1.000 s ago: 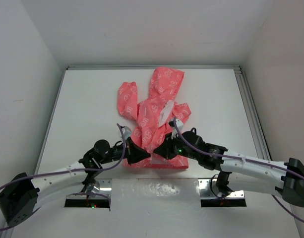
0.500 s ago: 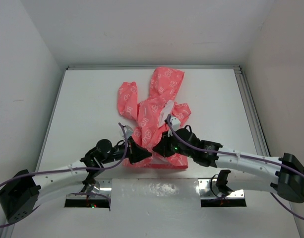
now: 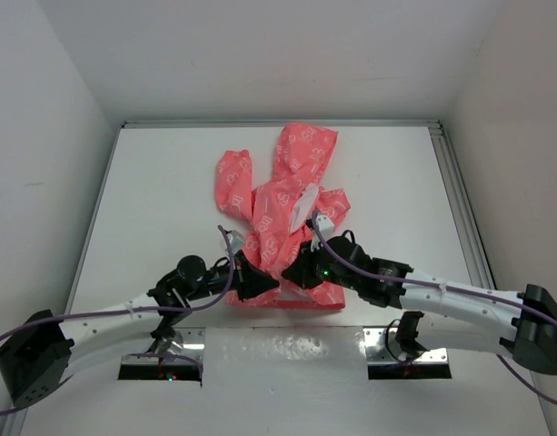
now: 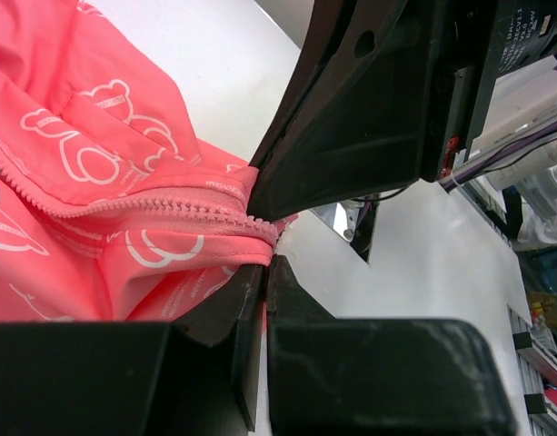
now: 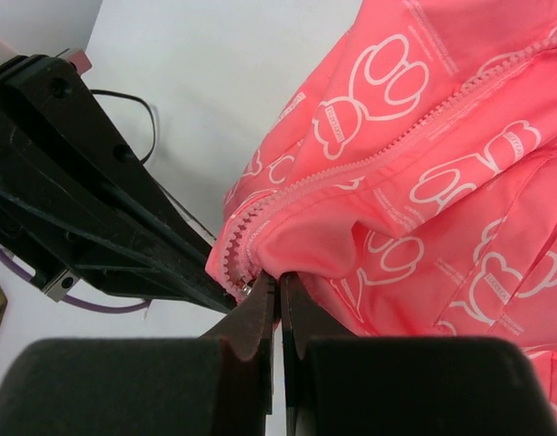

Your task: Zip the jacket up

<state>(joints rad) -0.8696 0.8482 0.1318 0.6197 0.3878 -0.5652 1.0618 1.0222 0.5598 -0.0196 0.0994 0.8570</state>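
The coral-pink jacket [image 3: 287,191] with white print lies crumpled mid-table, hood toward the back. Both grippers meet at its near hem. My left gripper [image 3: 271,286] is shut on the hem's edge, which shows in the left wrist view [image 4: 267,263] just under the zipper teeth [image 4: 169,207]. My right gripper [image 3: 289,275] is shut on the fabric at the bottom end of the zipper [image 5: 278,283], next to a small metal piece [image 5: 248,289]. The two fingertips almost touch each other. The zipper [image 5: 369,150] lies open above them.
White table [image 3: 160,200] with walls on the left, back and right. A metal rail [image 3: 460,191] runs along the right edge. Two metal base plates [image 3: 164,363] sit at the near edge.
My right gripper shifted a little left and forward, then eased back slightly, still at the hem. The left gripper and the jacket have hardly moved.
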